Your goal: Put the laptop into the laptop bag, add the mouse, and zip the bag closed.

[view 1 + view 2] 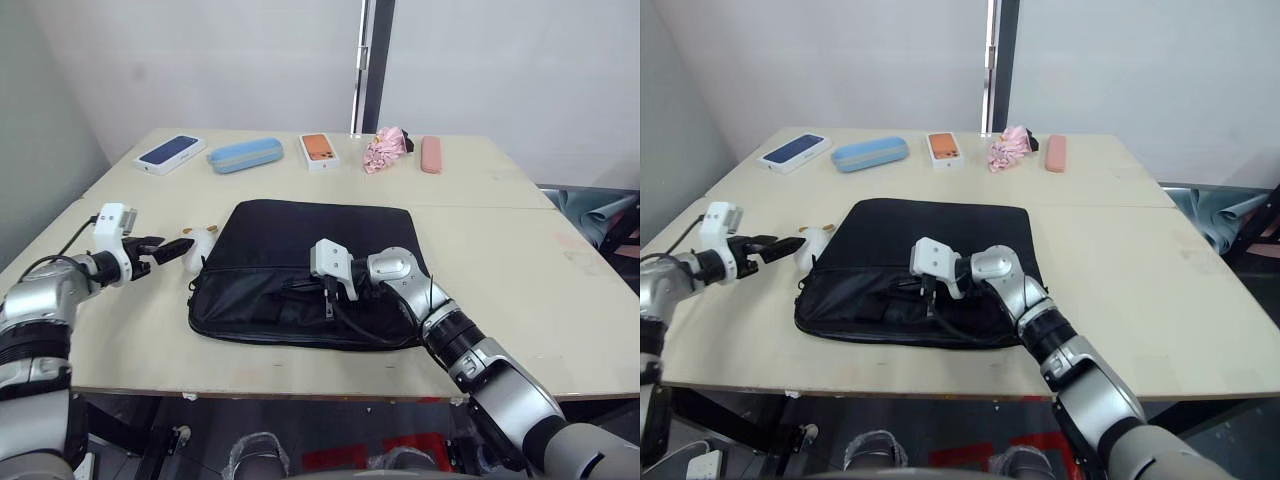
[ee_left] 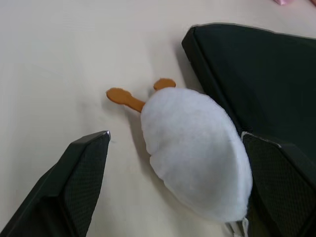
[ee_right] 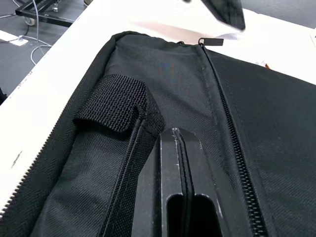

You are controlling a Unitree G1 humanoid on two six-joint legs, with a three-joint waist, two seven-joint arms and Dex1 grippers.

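Observation:
The black laptop bag (image 1: pixel 310 245) lies flat on the middle of the table, its zip (image 3: pixel 232 133) running along the edge. My right gripper (image 1: pixel 298 289) rests low on the bag's front, shut, with its fingers (image 3: pixel 170 163) pressed together beside the webbing handle (image 3: pixel 116 103). My left gripper (image 1: pixel 176 250) is open at the bag's left end, one finger on each side of a fluffy white lump with orange bits (image 2: pixel 197 153). The laptop and the mouse are out of view.
Along the table's far side lie a phone box with a blue screen (image 1: pixel 170 153), a blue oval case (image 1: pixel 245 155), an orange phone box (image 1: pixel 320 150), a pink cloth (image 1: pixel 385 150) and a pink case (image 1: pixel 431 154). The table's front edge (image 1: pixel 300 392) is close to the bag.

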